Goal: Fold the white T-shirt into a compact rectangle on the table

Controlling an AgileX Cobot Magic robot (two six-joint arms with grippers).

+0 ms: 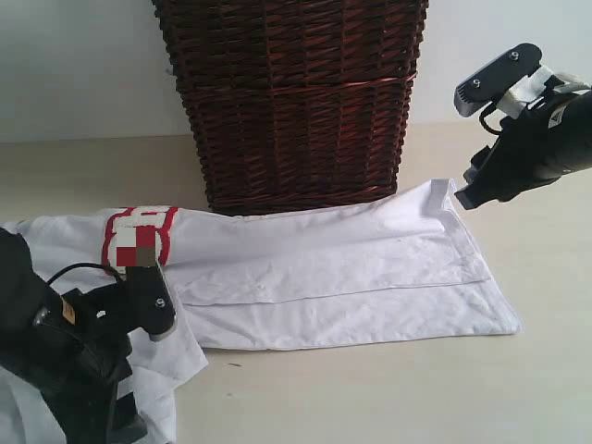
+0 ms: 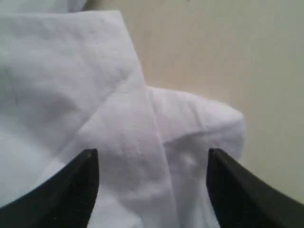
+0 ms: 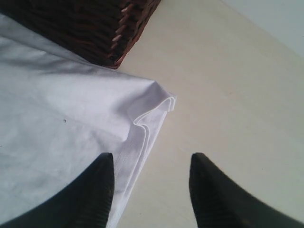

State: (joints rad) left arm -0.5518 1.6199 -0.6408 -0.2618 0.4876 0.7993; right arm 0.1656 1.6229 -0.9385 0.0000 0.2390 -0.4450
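The white T-shirt (image 1: 324, 268) lies across the table (image 1: 388, 398), folded lengthwise, with its red-outlined lettering (image 1: 139, 231) at the left end. My left gripper (image 2: 152, 159) hovers open over a rumpled fold of the shirt (image 2: 142, 142) at that end; both fingers stand wide apart and nothing is pinched. My right gripper (image 3: 152, 161) is open above the shirt's far right hem corner (image 3: 164, 102). One finger is over the hem edge, the other over bare table (image 3: 228, 95). In the exterior view the right gripper (image 1: 465, 196) sits just beside that corner.
A tall dark brown wicker basket (image 1: 291, 102) stands right behind the shirt, and its base touches the shirt's back edge. Bare table lies in front of the shirt and to its right. My left arm (image 1: 65, 361) covers the shirt's near left part.
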